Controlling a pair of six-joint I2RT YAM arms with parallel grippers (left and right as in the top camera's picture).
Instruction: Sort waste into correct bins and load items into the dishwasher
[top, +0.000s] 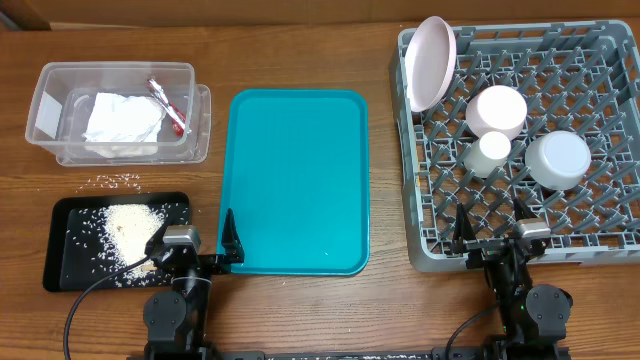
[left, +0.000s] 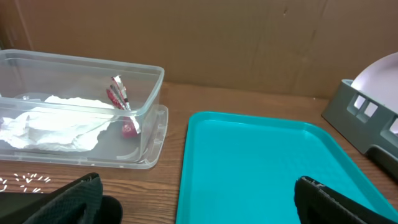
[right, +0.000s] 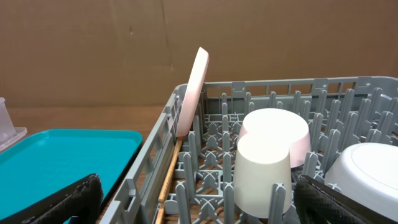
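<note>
Nearest: left tool (top: 197, 245) and right tool (top: 490, 238), both spread wide, holding nothing. Next: black tray (top: 62, 272) with rice crumbs (top: 125, 228); stray crumbs (top: 118, 181) on counter (top: 300, 310) just beyond; teal serving tray (top: 300, 180) bare. Farther: clear tub (top: 45, 80) containing napkin (top: 122, 120) and wrapper (top: 165, 105); dish rack (top: 600, 220) loaded with cup (top: 491, 152), white bowl (top: 558, 158), pink-white bowl (top: 496, 110), plate (top: 430, 62) on edge. Judged nearly complete; stray crumbs outstanding.

No text, brand, number or sign can be read anywhere. A white label (top: 47, 113) sits on the left end wall of the clear tub (top: 118, 66), near the far left corner of the table (top: 300, 310), but shows no legible print. Any print on the red-and-white wrapper (top: 166, 105) inside that tub is too small to read.
</note>
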